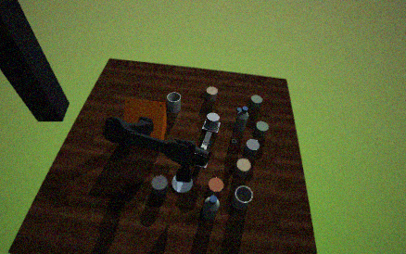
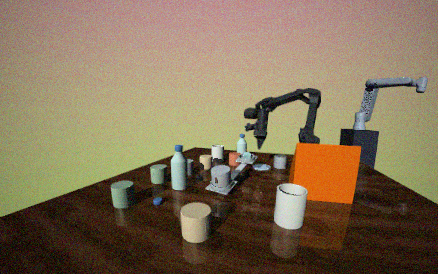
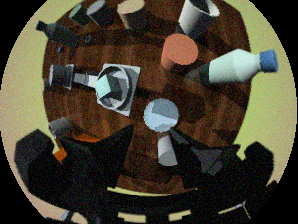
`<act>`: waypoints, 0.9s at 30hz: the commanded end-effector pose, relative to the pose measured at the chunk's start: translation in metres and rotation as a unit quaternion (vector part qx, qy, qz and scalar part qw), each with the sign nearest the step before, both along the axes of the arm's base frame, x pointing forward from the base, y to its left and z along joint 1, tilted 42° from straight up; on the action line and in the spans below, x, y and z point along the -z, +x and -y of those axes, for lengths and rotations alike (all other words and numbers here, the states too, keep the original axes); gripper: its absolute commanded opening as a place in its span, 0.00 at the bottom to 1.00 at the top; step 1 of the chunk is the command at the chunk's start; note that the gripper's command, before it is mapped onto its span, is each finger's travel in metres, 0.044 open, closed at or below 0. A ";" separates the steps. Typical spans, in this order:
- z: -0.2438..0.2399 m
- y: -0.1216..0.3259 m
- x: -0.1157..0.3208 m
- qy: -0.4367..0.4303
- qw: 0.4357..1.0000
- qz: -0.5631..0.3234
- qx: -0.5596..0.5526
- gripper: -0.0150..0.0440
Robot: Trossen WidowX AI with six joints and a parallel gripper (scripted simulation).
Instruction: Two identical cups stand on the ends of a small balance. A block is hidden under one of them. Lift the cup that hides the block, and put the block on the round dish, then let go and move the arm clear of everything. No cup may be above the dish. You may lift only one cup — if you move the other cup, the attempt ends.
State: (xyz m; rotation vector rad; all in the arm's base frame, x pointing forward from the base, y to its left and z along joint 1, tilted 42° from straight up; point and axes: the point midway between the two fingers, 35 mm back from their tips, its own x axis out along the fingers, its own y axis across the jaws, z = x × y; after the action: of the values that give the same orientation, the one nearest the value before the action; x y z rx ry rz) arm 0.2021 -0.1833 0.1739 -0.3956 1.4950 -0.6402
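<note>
While the spare cup (image 1: 212, 119) (image 2: 220, 176) (image 3: 61, 76) stands untouched on one end of the balance (image 1: 207, 139) (image 2: 240, 171) (image 3: 132, 75), the block (image 2: 247, 155) (image 3: 104, 86) is exposed on the other, inside a round rim. In top view it is hidden by the arm. The lifted cup (image 1: 159, 182) (image 2: 280, 161) (image 3: 166, 151) is parked on the table, at 6 o'clock from the dish (image 1: 180, 186) (image 2: 261, 167) (image 3: 161, 115) in wrist view; block at 10 o'clock from the dish. Dish is uncovered.

Gripper (image 1: 183, 176) (image 2: 260, 145) (image 3: 152, 128) is partly open, moderately wide, nothing held. Next step, as judged: block to be picked.

Block is likely light, rigid, not fragile; smooth faces could slip if pinched on corners. Best grip: two opposite flat sides, low but above the rim, fingers squared to the faces first. Straight lift advised; rim could be snagged and the balance tipped, disturbing the spare cup. Low release at dish centre is preferred, as a drop could bounce it off.
</note>
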 end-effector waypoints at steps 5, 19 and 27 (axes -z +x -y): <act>-0.016 0.019 0.009 0.000 0.993 0.070 0.096 0.69; -0.040 0.042 0.025 -0.009 0.982 0.112 0.154 0.69; -0.049 0.053 0.031 -0.028 0.947 0.184 0.261 0.69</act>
State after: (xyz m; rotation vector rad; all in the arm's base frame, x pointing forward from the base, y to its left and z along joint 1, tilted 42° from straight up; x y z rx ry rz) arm 0.2504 -0.1375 0.1458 0.0217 1.2710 -1.0281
